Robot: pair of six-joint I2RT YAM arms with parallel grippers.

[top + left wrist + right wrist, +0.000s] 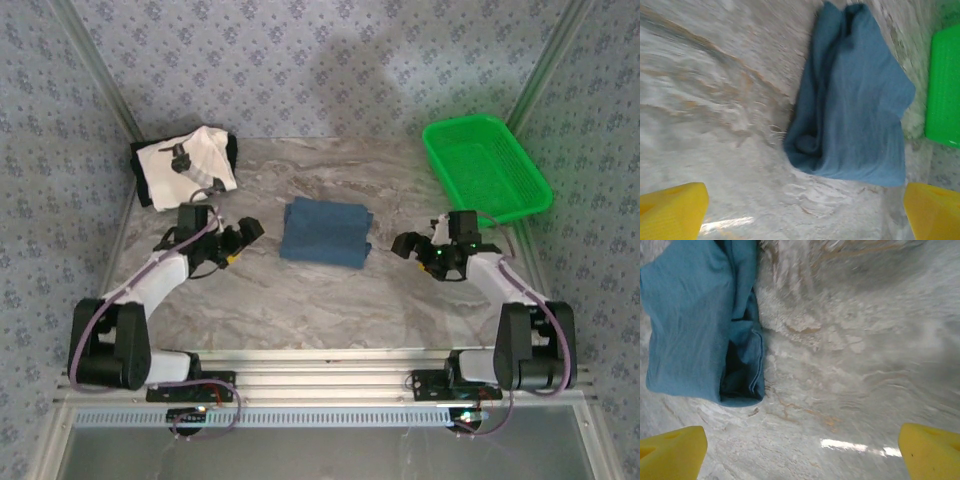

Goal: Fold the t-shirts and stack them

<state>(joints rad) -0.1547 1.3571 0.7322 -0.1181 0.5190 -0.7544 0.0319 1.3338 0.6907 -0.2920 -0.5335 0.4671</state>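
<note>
not yet done with the teal t-shirt (326, 232), folded mid-worktop (330, 305) between left hand (243, 240) and right hand (408, 248), both spread wide, holding nothing. next calls for stacking it on the white printed t-shirt (187, 165) folded at the far-left corner.

Bare desk (300, 300) open along the near edge, folded blue shirt (326, 232) mid-desk with free lanes either side, white shirt (187, 165) folded on a black one back-left, green basket (485, 166) filling back-right corner.

Left gripper (241, 242) low, pointing inward, fingers (672, 210) spread wide, right gripper (408, 247) facing it, fingers (670, 452) equally wide, empty
</note>
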